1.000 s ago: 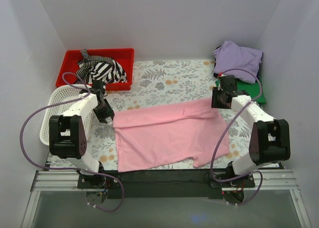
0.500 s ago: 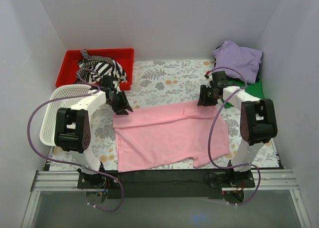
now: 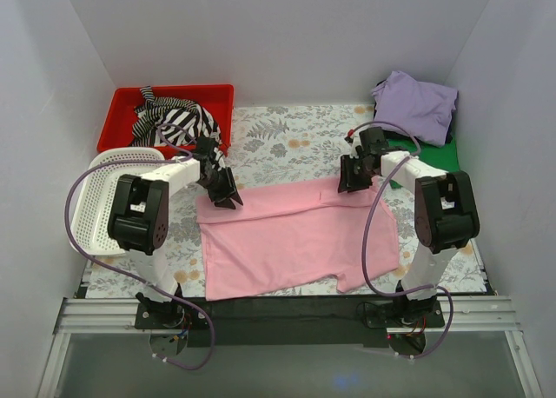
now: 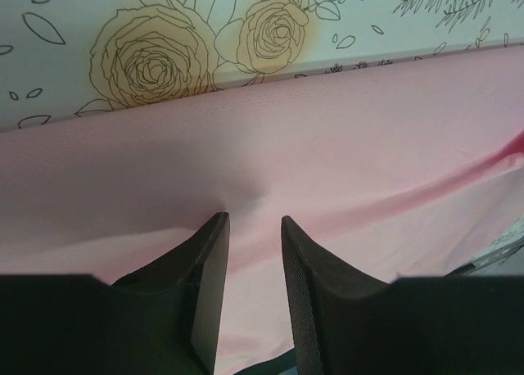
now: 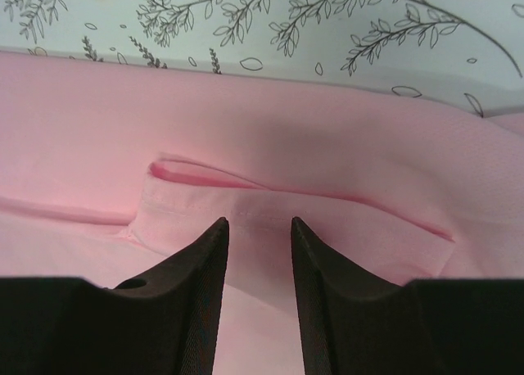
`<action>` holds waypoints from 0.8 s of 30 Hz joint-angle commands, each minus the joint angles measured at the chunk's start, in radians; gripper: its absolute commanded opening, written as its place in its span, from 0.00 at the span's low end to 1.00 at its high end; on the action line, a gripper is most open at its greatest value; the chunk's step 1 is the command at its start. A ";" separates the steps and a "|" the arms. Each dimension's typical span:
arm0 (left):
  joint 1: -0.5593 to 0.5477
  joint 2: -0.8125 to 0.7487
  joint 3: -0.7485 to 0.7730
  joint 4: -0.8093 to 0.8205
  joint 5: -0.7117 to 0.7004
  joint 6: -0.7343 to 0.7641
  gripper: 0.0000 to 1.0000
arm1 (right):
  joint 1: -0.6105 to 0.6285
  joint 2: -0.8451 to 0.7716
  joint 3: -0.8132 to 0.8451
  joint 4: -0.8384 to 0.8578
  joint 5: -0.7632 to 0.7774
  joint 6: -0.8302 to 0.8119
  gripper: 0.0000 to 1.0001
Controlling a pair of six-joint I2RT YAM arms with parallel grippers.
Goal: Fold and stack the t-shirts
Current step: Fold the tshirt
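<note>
The light pink t-shirt (image 3: 291, 237) is lying spread out in the middle of the table, one short sleeve pointing toward 5 o'clock and its far edge running from 9 to 2 o'clock. The left gripper (image 3: 228, 193) is bearing down on that edge at the shirt's 10 o'clock corner. In the left wrist view its fingers (image 4: 211, 252) are standing slightly apart, tips on the pink cloth, with the cloth smooth between them and nothing clamped. The right gripper (image 3: 350, 181) is sitting at the shirt's 1 o'clock corner. Its fingers (image 5: 211, 256) are likewise parted by a narrow gap, tips over a folded flap of the same cloth.

The shirt is resting on a floral table cover (image 3: 295, 137), printed with leaves and pale orange blooms. Plain white walls (image 3: 278, 33) are closing the table in on three sides.

At 1 o'clock from the pink shirt, in the far corner, the lavender t-shirt (image 3: 417, 107) is sitting bunched on top of the green t-shirt (image 3: 441, 148), and the right arm is crossing in front of the green one. At 11 o'clock a red tray (image 3: 208, 94) is holding a black-and-white striped cloth (image 3: 178, 120). At 9 o'clock a white basket (image 3: 87, 208) is standing just behind the left arm. Purple cables (image 3: 74, 215) are looping out from both arms.
</note>
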 commanded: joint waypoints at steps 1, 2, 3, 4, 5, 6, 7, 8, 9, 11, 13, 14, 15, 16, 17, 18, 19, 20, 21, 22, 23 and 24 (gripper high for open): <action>-0.006 0.003 0.044 0.009 0.001 0.009 0.30 | 0.008 -0.019 -0.036 -0.028 -0.004 -0.022 0.42; -0.006 0.009 0.048 0.009 -0.003 0.012 0.30 | 0.008 -0.025 -0.042 -0.033 -0.004 -0.020 0.42; -0.006 0.012 0.050 0.009 -0.007 0.012 0.30 | 0.009 -0.030 -0.043 -0.039 -0.009 -0.022 0.42; -0.006 0.022 0.048 0.009 -0.009 0.012 0.30 | 0.012 -0.039 -0.052 -0.045 -0.013 -0.023 0.42; -0.006 0.026 0.050 0.011 -0.009 0.013 0.30 | 0.014 -0.045 -0.057 -0.050 -0.016 -0.025 0.42; -0.006 0.030 0.048 0.011 -0.010 0.016 0.30 | 0.019 -0.050 -0.063 -0.061 -0.018 -0.028 0.42; -0.006 0.038 0.048 0.014 -0.010 0.015 0.30 | 0.022 -0.063 -0.068 -0.065 -0.018 -0.029 0.41; -0.006 0.042 0.047 0.014 -0.013 0.017 0.29 | 0.026 -0.073 -0.086 -0.070 -0.016 -0.029 0.41; -0.008 0.045 0.048 0.014 -0.016 0.018 0.29 | 0.035 -0.097 -0.095 -0.077 -0.009 -0.028 0.40; -0.008 0.053 0.047 0.015 -0.024 0.021 0.29 | 0.049 -0.128 -0.131 -0.079 0.005 -0.026 0.40; -0.006 0.059 0.048 0.017 -0.027 0.024 0.29 | 0.077 -0.168 -0.146 -0.100 0.020 -0.026 0.40; -0.008 0.067 0.051 0.015 -0.026 0.024 0.29 | 0.085 -0.180 -0.160 -0.108 0.033 -0.017 0.41; -0.006 0.070 0.051 0.015 -0.027 0.027 0.29 | 0.101 -0.204 -0.172 -0.113 0.046 -0.013 0.40; -0.008 0.076 0.054 0.018 -0.027 0.029 0.28 | 0.111 -0.217 -0.180 -0.122 0.056 -0.013 0.41; -0.006 0.082 0.056 0.018 -0.026 0.032 0.29 | 0.117 -0.228 -0.189 -0.127 0.053 -0.008 0.41; -0.006 0.087 0.057 0.017 -0.027 0.033 0.28 | 0.126 -0.244 -0.209 -0.133 0.054 0.006 0.41; -0.008 0.090 0.059 0.015 -0.029 0.036 0.28 | 0.131 -0.252 -0.217 -0.139 0.042 0.010 0.41; -0.008 0.093 0.059 0.015 -0.030 0.038 0.28 | 0.135 -0.261 -0.227 -0.154 0.039 0.015 0.41; -0.008 0.095 0.057 0.015 -0.029 0.040 0.28 | 0.149 -0.283 -0.237 -0.162 0.043 0.024 0.41; -0.006 0.098 0.056 0.014 -0.029 0.041 0.28 | 0.157 -0.295 -0.262 -0.166 0.042 0.047 0.40; -0.008 0.098 0.057 0.011 -0.033 0.044 0.28 | 0.163 -0.309 -0.273 -0.186 0.043 0.061 0.40; -0.008 0.099 0.057 0.009 -0.035 0.046 0.27 | 0.181 -0.351 -0.286 -0.191 0.053 0.082 0.39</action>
